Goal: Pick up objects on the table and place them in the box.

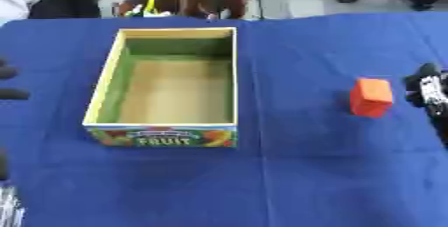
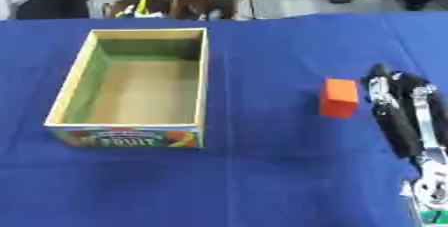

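**Right hand beside the orange block, box waiting**

Nearest the camera, at about four o'clock, the robot's black and silver right hand (image 2: 395, 108) is held above the blue tablecloth (image 2: 262, 171) with its fingers straight and held close together, pointing toward twelve o'clock and curled round nothing. Just beside it, at its nine o'clock, stands the small orange rectangular block (image 2: 338, 97), upright on the cloth, apart from the fingers by a narrow strip of blue.

The step in hand looks like the approach to a grasp: nothing is lifted yet. The next move calls for bringing the fingers and thumb round the block's sides, then carrying it toward nine o'clock.

There sits the open cardboard fruit box (image 2: 203, 81), pale yellow at the rim, green inside, with a printed "FRUIT" panel on its near wall. It appears empty and lies well apart from the block.

Dark fingertips of the left hand (image 1: 10, 83) show at the left edge; whether they are spread or curled I cannot tell. Between block and box only bare cloth shows, so nothing seems to bar the way except the box's near-side wall, which the block must clear.
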Controlling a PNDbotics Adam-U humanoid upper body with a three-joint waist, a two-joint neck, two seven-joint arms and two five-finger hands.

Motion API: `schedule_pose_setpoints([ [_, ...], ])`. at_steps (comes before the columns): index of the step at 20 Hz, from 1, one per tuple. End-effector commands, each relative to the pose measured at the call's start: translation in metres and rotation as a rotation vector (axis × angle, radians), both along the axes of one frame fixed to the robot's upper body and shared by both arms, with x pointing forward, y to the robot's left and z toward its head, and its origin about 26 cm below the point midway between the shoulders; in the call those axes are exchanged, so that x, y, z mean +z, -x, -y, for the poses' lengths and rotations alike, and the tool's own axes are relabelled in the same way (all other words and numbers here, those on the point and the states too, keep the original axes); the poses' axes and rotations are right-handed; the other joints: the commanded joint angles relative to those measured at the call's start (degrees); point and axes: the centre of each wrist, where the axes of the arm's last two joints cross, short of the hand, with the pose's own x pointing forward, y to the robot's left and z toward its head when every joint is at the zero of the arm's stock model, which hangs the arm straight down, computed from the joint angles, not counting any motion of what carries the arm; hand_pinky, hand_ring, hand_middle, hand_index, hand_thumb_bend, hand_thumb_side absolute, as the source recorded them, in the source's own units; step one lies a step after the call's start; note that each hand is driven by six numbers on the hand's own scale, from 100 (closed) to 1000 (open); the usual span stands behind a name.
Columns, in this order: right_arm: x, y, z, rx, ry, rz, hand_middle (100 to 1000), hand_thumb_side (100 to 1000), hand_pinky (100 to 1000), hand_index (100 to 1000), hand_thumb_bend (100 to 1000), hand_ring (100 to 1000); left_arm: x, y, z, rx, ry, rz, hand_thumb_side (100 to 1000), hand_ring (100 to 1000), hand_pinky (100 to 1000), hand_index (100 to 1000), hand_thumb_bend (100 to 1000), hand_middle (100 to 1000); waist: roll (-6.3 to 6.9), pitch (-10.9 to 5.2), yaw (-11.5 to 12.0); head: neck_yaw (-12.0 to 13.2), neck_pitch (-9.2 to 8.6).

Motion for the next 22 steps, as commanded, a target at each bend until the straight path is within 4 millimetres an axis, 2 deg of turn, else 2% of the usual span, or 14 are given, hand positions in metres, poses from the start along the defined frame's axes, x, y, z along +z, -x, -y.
schedule_pose_setpoints([
  [1,0.006,0.002,0.000,-0.004,0.015,0.024,546,966,576,631,100,554,0.008,0.003,0.000,-0.006,-0.003,0.031,923,637,464,639,100,592,-0.06,-1.36,0.0,0.2,-0.61],
  [6,0.008,0.002,0.001,-0.011,0.015,0.036,555,966,577,640,100,561,0.007,0.003,0.000,-0.007,-0.004,0.030,923,638,464,639,100,593,-0.08,-1.37,-0.1,0.2,-0.62],
  [10,0.014,0.002,0.007,-0.015,0.061,0.091,597,988,591,676,100,594,0.007,0.003,0.000,-0.007,-0.005,0.029,924,638,465,639,100,593,-0.14,-1.44,-0.1,0.1,-0.52],
  [13,0.021,0.001,0.011,-0.005,0.151,0.125,633,999,615,703,100,628,0.007,0.003,0.000,-0.009,-0.007,0.027,924,639,465,639,100,593,-0.23,-1.49,-0.1,0.0,-0.42],
  [18,0.033,0.002,0.021,0.017,0.335,0.140,717,957,683,775,100,716,0.007,0.003,0.001,-0.013,-0.010,0.024,924,640,465,639,100,594,-0.29,-1.43,0.0,-0.2,-0.32],
  [22,0.042,0.002,0.026,0.038,0.557,0.043,752,864,723,823,121,766,0.006,0.003,0.001,-0.014,-0.011,0.022,925,640,465,638,100,595,-0.29,-1.38,0.1,-0.2,-0.29],
])
